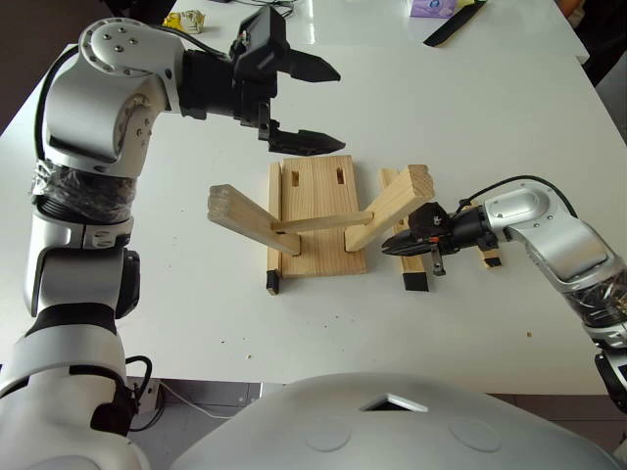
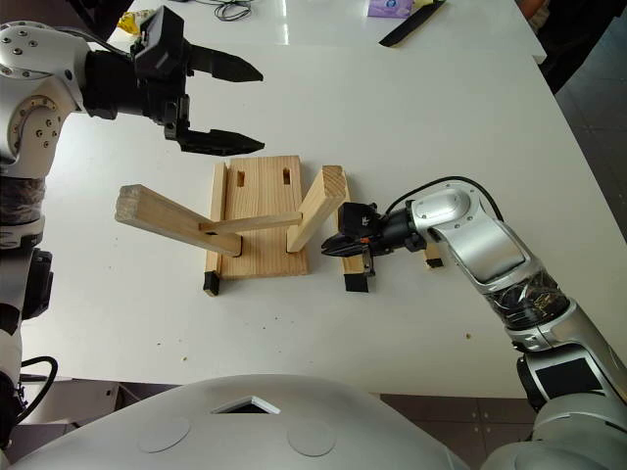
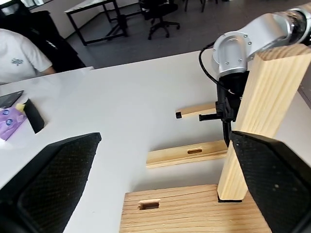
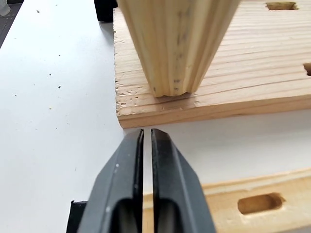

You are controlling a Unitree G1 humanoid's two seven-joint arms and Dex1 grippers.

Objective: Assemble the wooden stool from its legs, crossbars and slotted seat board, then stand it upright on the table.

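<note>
Hovering over the seat board's (image 1: 318, 191) far left edge: left gripper (image 1: 338, 108), jaws spread, empty. Board lies flat on the white surface (image 1: 490, 117); left leg (image 1: 240, 215) and right leg (image 1: 397, 204) stand tilted on it, joined by a crossbar (image 1: 323, 222). Right gripper (image 1: 392, 247), jaws clenched on nothing, sits low beside the right leg's base, above a loose slotted bar (image 1: 413, 272).

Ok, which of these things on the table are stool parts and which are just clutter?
Stool parts: seat board; left standing leg; right standing leg; crossbar; loose leg along the board's left edge; slotted piece lying right of it; short black-tipped stick.
Clutter: purple packet; black strip; yellow wrapper.
</note>
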